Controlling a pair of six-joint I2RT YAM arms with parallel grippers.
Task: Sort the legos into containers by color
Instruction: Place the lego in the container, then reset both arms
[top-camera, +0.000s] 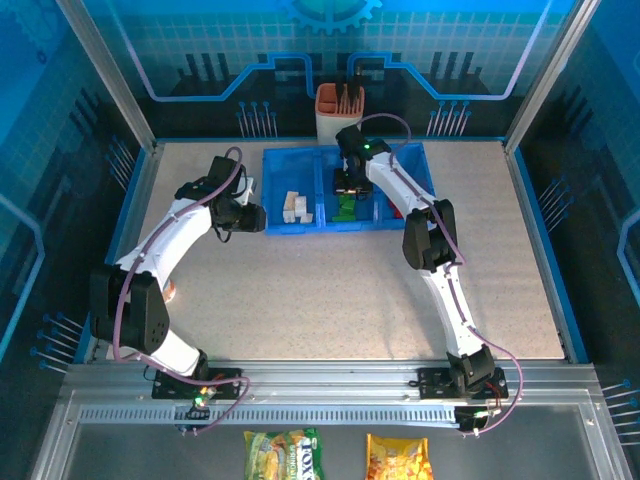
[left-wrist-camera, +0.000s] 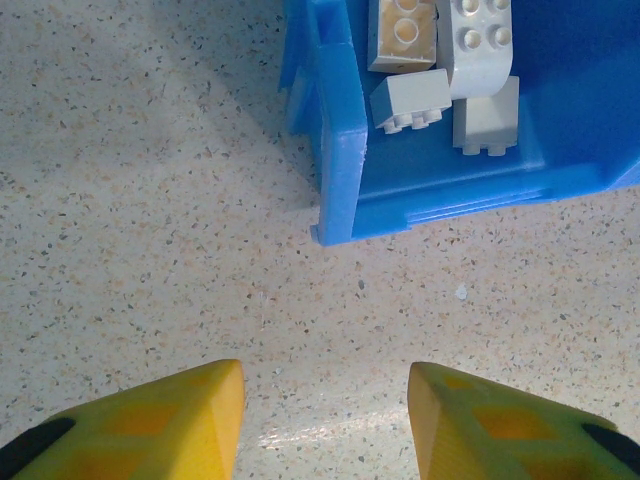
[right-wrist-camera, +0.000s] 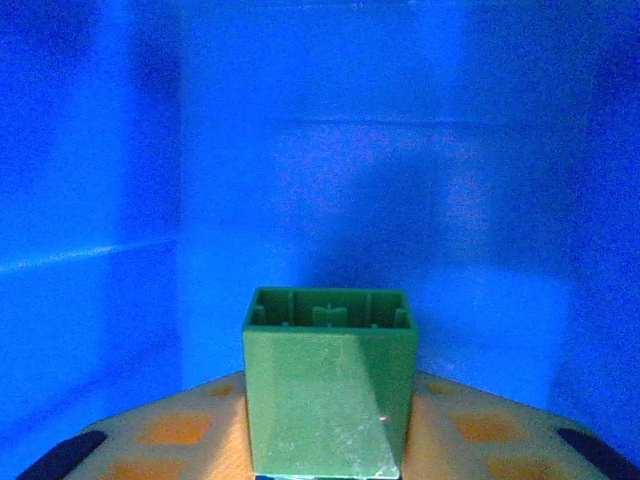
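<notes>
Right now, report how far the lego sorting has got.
Done: white bricks lie in the tray's left compartment, green ones in the middle. In hand: the right fingers hold a green brick inside the tray. Left: releasing it. A reddish piece sits in the tray's right compartment.

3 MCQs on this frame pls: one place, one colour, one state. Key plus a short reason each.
1. The right gripper is over which compartment of the tray?
A) left
B) middle
C) right

2. The brick between its fingers is:
A) red
B) cream
C) green

3. The left gripper is:
A) shut on a brick
B) open, holding nothing
C) shut on the tray's wall

Key:
1 B: the top view puts it above the middle compartment.
2 C: the right wrist view shows a green brick between the fingers.
3 B: its fingers stand apart with just the table between them.
</notes>
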